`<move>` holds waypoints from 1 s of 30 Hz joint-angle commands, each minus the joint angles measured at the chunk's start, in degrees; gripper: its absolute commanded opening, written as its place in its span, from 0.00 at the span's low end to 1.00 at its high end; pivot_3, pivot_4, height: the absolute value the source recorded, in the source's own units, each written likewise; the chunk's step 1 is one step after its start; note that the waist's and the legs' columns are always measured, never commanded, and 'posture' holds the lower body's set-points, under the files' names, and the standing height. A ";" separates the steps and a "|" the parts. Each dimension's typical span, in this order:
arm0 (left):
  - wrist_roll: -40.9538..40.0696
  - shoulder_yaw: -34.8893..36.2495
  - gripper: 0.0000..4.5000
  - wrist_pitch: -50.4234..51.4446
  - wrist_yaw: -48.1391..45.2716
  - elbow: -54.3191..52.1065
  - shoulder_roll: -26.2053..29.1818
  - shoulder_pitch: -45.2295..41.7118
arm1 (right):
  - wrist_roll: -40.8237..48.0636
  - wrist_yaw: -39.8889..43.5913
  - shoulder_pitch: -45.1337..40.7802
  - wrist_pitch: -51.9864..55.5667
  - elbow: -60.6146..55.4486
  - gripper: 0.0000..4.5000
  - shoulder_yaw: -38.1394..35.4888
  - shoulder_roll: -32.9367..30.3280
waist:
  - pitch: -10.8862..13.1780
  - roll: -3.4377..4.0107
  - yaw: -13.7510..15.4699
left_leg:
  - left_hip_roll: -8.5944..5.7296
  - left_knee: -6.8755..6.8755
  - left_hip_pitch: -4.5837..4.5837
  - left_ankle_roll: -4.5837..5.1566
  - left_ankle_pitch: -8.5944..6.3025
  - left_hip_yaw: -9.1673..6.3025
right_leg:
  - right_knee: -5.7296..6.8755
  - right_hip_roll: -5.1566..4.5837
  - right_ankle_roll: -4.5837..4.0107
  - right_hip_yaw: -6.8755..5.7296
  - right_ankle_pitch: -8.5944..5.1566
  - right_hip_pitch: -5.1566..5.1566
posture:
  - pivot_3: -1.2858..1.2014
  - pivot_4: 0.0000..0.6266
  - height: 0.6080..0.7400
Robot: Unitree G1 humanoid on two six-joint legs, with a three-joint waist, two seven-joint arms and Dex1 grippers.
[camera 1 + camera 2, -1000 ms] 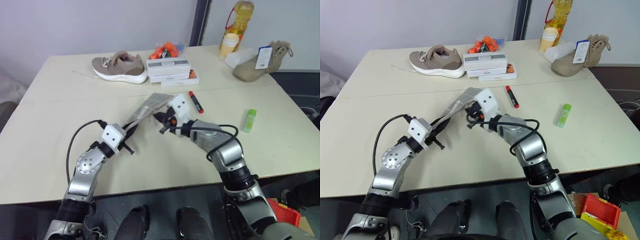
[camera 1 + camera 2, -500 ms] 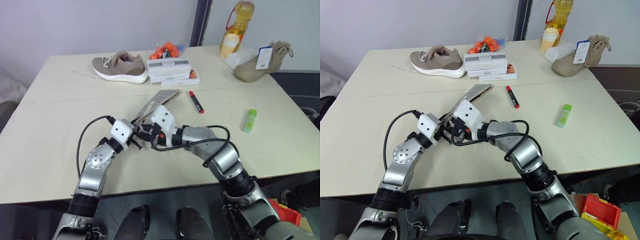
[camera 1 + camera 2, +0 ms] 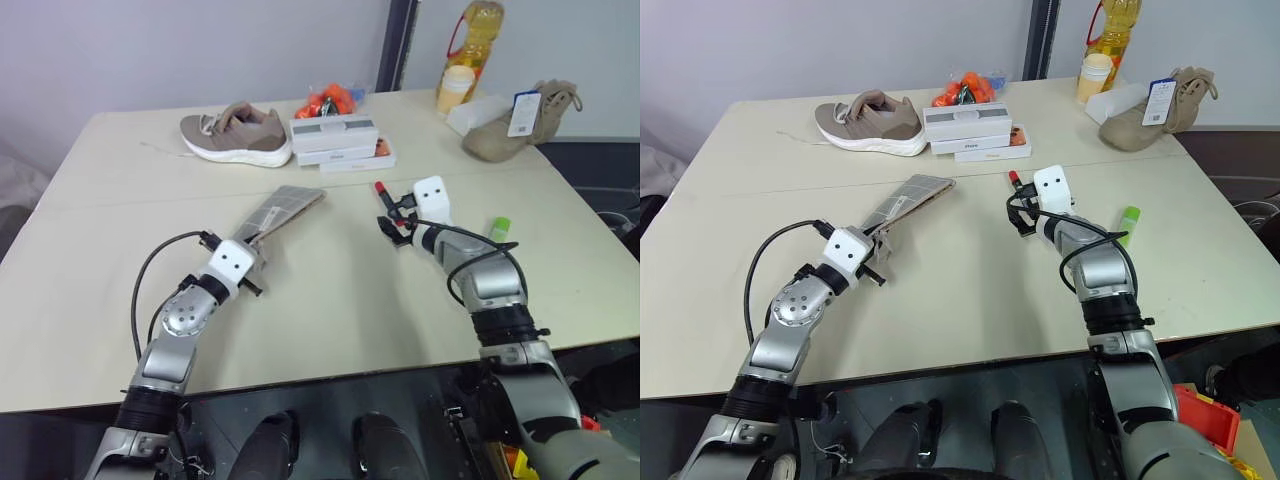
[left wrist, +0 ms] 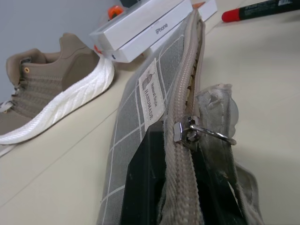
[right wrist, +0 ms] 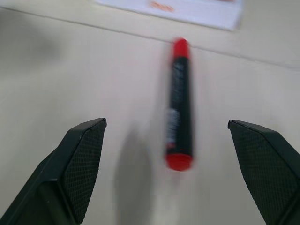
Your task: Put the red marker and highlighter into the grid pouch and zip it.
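Beige desk [image 3: 330,300]: lying by right fingers [image 5: 93,154], spread wide, red marker [image 5: 179,105]; highlighter [image 3: 499,228] just beyond; left fingers [image 4: 140,187] clenching grid pouch [image 3: 277,209] edge.

Head stereo overhead; wrist cameras close-up

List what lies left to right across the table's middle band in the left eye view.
Left tool shut on the pouch → marker → right tool, open → highlighter.
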 commanded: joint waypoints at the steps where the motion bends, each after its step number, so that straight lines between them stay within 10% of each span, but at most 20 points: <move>1: 0.20 -0.30 0.00 0.35 0.62 -2.41 -0.56 0.26 | -0.08 -0.25 -4.18 -4.91 7.11 0.96 -2.00 0.62 | 0.00 0.00 0.03 | -0.01 0.01 0.00 0.00 0.00 0.01 | 0.00 0.01 0.00 0.00 0.00 0.00 | 0.52 0.24 1.00; 10: -0.98 0.80 0.00 1.42 1.24 -2.66 -1.36 0.65 | 0.19 1.57 -5.40 -9.30 10.16 0.09 -2.39 0.98 | 0.00 0.00 -0.05 | -0.01 0.02 0.00 0.01 0.00 0.02 | 0.01 0.02 0.00 0.00 0.00 0.01 | 0.52 0.24 1.00; 30: -8.58 2.02 0.00 -0.75 -4.91 1.60 -2.61 -6.52 | 0.57 27.56 10.90 -7.27 -35.81 0.09 7.34 -15.52 | 0.02 -0.01 0.20 | 0.01 0.11 -0.02 0.00 0.00 -0.04 | 0.00 -0.04 0.03 -0.06 -0.01 0.06 | 0.52 0.24 1.00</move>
